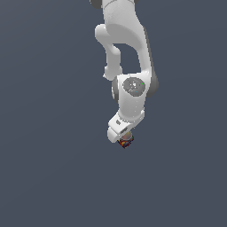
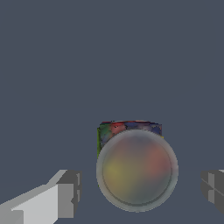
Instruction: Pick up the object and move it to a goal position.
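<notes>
Wrist view: pincer (image 2: 139, 192) spread wide, fingers (image 2: 65, 192) either side with clear gaps, holding nothing; squarish container sits between and below them, mostly veiled by its own round translucent lid. Looks light, rigid, flat-faced, so squeeze two opposite side faces at mid-height; slip risk probably low.
</notes>
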Motion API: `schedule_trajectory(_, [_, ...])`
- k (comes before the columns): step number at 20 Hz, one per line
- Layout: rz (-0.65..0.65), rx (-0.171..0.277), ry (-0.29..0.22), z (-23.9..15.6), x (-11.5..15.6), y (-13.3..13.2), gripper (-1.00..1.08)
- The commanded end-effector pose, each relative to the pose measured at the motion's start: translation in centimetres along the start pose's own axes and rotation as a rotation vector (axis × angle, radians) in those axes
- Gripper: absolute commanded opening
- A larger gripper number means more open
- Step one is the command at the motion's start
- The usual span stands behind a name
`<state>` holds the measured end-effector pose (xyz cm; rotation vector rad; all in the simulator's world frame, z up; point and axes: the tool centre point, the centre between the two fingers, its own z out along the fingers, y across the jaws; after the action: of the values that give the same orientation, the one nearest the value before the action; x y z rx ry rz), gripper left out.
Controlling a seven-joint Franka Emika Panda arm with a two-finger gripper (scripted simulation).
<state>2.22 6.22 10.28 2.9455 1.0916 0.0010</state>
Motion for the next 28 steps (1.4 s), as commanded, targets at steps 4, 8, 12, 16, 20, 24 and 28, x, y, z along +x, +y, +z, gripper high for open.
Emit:
schedule_trajectory(4, [-0.003, 0.001, -0.001, 2.6, -0.1, -0.1, 1.0])
schedule_trajectory(8, [-0.005, 0.001, -0.001, 4.2, -0.1, -0.1, 1.0])
schedule_trajectory(12, [-0.005, 0.001, 0.0, 4.5, 0.0, -0.1, 1.0])
schedule_trajectory(16, [-0.005, 0.001, 0.0, 4.5, 0.0, -0.1, -1.0])
schedule_trajectory(20, [-0.005, 0.001, 0.0, 4.5, 0.0, -0.1, -1.0])
schedule_trajectory(24, [-0.004, 0.0, -0.001, 4.4, 0.0, 0.0, -1.0])
schedule_trajectory(28, [-0.004, 0.0, -0.001, 3.7, 0.3, -0.1, -1.0])
